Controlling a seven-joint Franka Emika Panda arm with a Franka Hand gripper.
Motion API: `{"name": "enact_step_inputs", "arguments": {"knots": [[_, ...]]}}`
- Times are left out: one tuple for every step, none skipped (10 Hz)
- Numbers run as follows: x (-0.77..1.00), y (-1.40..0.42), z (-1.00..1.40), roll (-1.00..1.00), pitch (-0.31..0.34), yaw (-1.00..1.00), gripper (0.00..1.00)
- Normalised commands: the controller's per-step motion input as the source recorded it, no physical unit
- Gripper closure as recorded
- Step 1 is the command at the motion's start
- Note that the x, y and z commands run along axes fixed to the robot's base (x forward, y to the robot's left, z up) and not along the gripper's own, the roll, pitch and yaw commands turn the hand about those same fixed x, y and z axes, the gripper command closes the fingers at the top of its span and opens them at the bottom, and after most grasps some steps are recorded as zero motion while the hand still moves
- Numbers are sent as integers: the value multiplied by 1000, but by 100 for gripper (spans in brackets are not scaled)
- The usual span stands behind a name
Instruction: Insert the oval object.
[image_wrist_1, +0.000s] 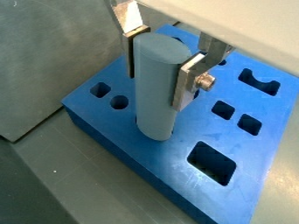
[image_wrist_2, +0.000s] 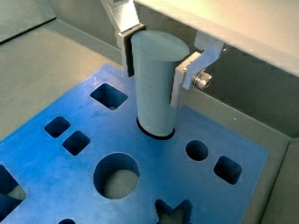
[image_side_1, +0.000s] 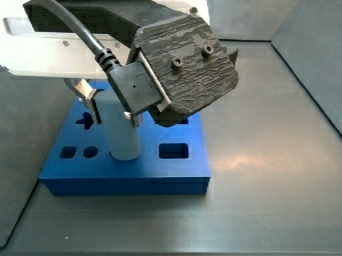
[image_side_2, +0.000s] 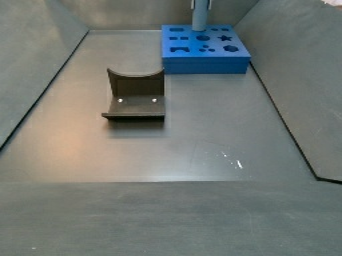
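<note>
On the grey floor (image_side_2: 160, 150) in a side view, the fixture (image_side_2: 134, 96), a dark L-shaped bracket, stands at about 11 o'clock, well apart from the blue board (image_side_2: 205, 50) at about 1 o'clock near the back wall. Above the board, the oval object (image_side_2: 199, 14) rises upright to the frame's upper edge.

In both wrist views, the gripper (image_wrist_1: 163, 54) pinches the oval object (image_wrist_1: 156, 87) near its top, with 2 silver fingers (image_wrist_1: 191, 79) pressed against opposite flanks. The pale grey-blue peg stands upright with its lower end seated in a matching oval hole of the blue board (image_wrist_2: 70, 188), a thin dark rim showing round its base (image_wrist_2: 156, 131).

Around the peg the board's other holes stay open: a large round one (image_wrist_2: 115, 175), several squares and 1 star-shaped cut-out.

In a side view the gripper's dark body (image_side_1: 181, 60) hangs over the board at 12 o'clock, the peg (image_side_1: 123, 135) below it.
</note>
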Motion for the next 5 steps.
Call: {"name": "enact_step_inputs", "arguments": {"knots": [[0, 34, -551, 21, -31, -80, 100], [-71, 163, -589, 99, -53, -106, 100], [-200, 103, -500, 94, -57, -80, 100], [-143, 0, -571, 0, -83, -71, 100], [-17, 0, -640, 0, -93, -77, 100]]}}
